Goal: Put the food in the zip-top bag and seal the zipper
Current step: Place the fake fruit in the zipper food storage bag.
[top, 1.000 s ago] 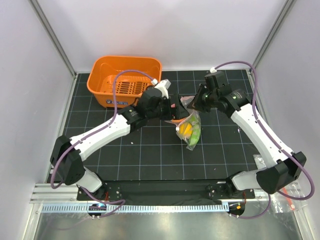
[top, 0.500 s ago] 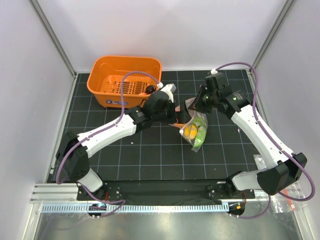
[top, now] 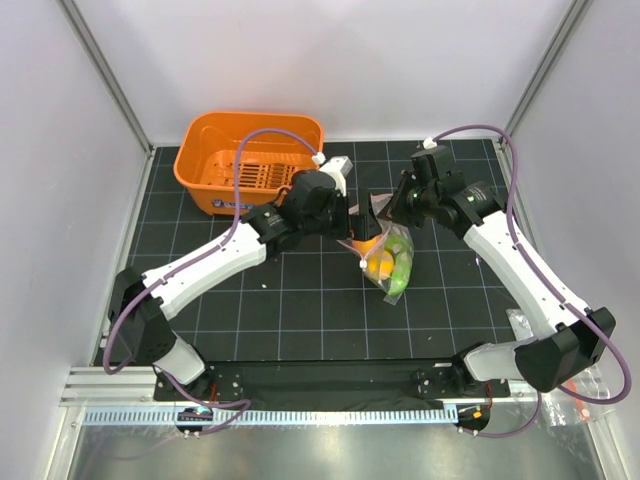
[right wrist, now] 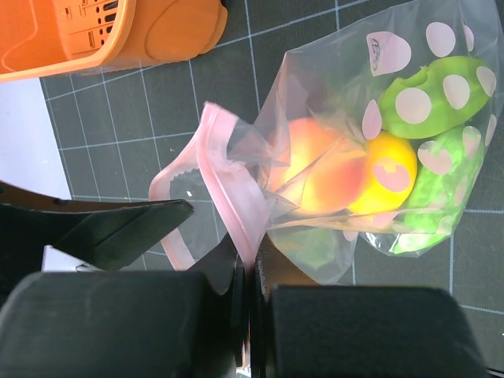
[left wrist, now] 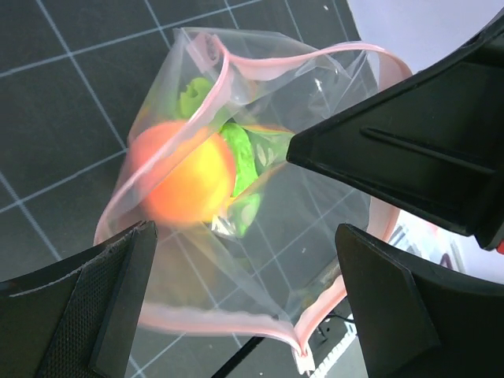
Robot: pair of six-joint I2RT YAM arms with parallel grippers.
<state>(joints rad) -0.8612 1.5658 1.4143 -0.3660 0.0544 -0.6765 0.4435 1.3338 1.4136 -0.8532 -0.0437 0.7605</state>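
Gridded mat (top: 300, 310), zipper (right wrist: 228, 181) pinched between right fingers (right wrist: 118, 323)

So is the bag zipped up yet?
No, it's open. The bag's pink strip gapes in a wide loop, its two sides far apart, not pressed together.

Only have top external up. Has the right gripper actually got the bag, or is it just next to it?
Observer: It's got it. Right wrist shows the right gripper shut on the zipper, pinching one lip of the zip-top bag.
Operator: Left holding anything?
Observer: No. Left wrist shows the left gripper wide open over the gaping bag mouth, nothing between its fingers.
Operator: What's inside?
Observer: Right wrist shows the peach-orange ball, the yellow-orange fruit and two green pieces through the plastic.
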